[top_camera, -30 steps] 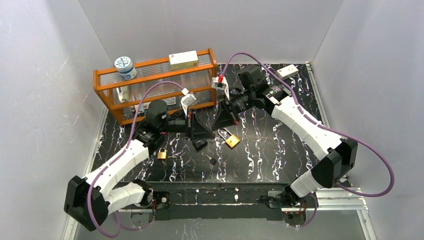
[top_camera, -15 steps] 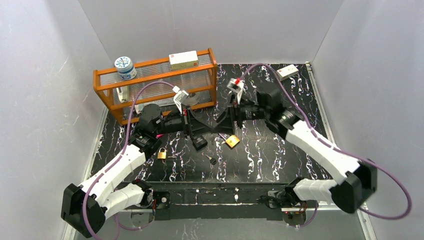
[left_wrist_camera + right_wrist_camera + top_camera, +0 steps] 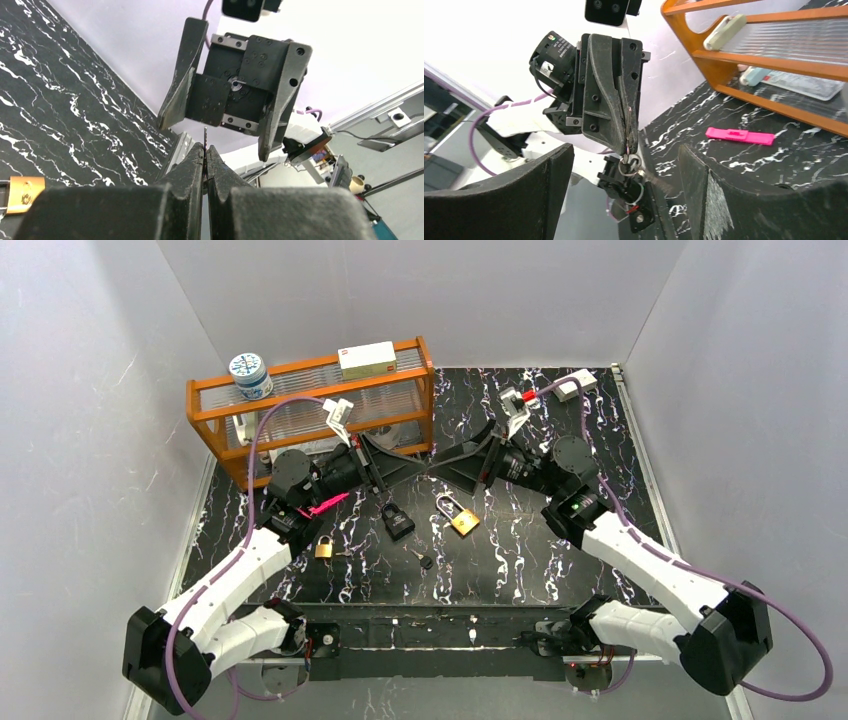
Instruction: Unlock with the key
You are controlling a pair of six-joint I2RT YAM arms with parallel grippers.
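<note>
Two grippers meet tip to tip at centre of the top view: left gripper [image 3: 420,470], right gripper [image 3: 446,470]. Brass padlock [image 3: 462,522] lies on the worktop [image 3: 540,540] just below them.
Left wrist view: left gripper clamped tight on the key [image 3: 205,136], centre frame.
Right wrist view: right gripper spread wide, empty.

Desk [image 3: 560,570]: black top, white marble veins.
Rack [image 3: 429,400]: orange frame, clear ribbed shelves, at the desk's 10 o'clock.
Tin [image 3: 249,375]: round, blue-patterned lid, on the rack's top, 9 o'clock end.
Box [image 3: 367,359]: white, on the rack's top, 3 o'clock end.
Small box [image 3: 577,383]: white, at the desk's 1 o'clock corner.
Pink strip [image 3: 328,504]: flat on the desk, 6 o'clock of the rack.
</note>
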